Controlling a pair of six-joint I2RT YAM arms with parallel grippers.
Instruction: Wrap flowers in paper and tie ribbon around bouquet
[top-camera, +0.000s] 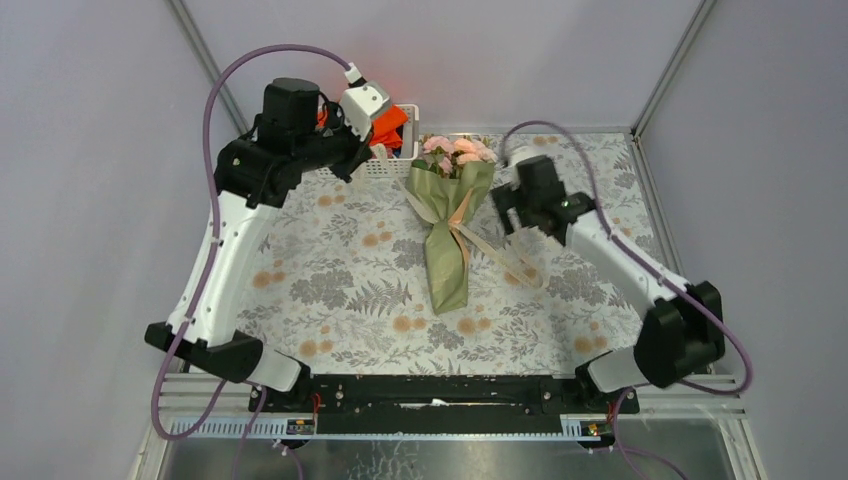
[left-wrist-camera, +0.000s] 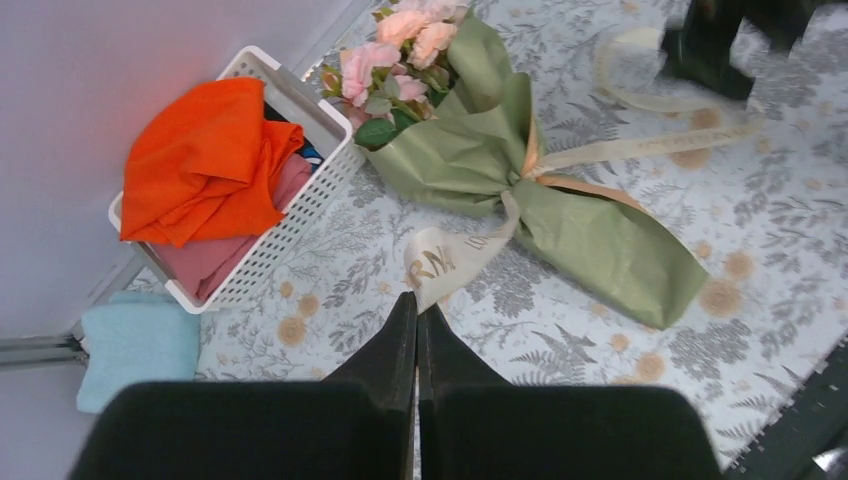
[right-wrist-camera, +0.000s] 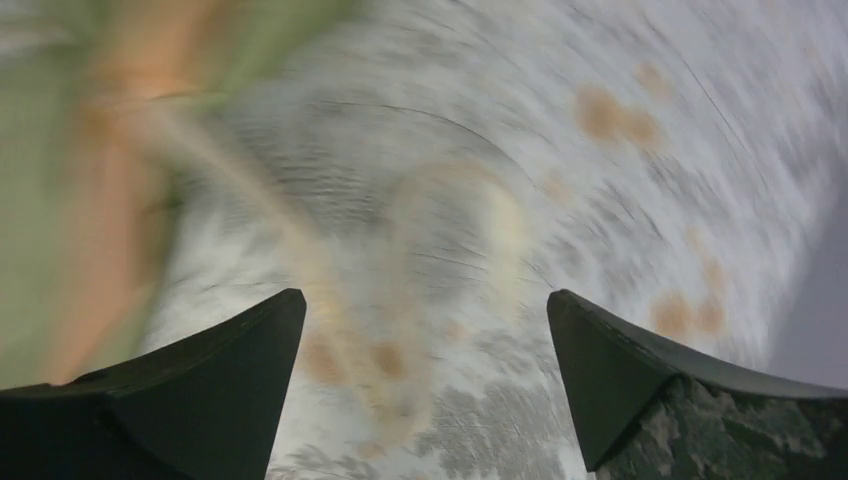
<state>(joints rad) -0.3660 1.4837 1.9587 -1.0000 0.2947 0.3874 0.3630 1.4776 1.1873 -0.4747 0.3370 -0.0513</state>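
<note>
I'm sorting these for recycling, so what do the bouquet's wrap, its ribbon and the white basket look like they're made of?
The wrap: thin matte paper, probably; it holds sharp creases. The ribbon: satin-like fabric, faintly shiny, with gold lettering, lying limp. The basket: likely moulded plastic, white with a regular lattice wall.

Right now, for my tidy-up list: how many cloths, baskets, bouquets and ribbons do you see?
Cloths: 3 (orange cloth, pink cloth, light blue cloth)
Basket: 1
Bouquet: 1
Ribbon: 1
Total: 6
Blue scrap inside basket: too small to tell.
</note>
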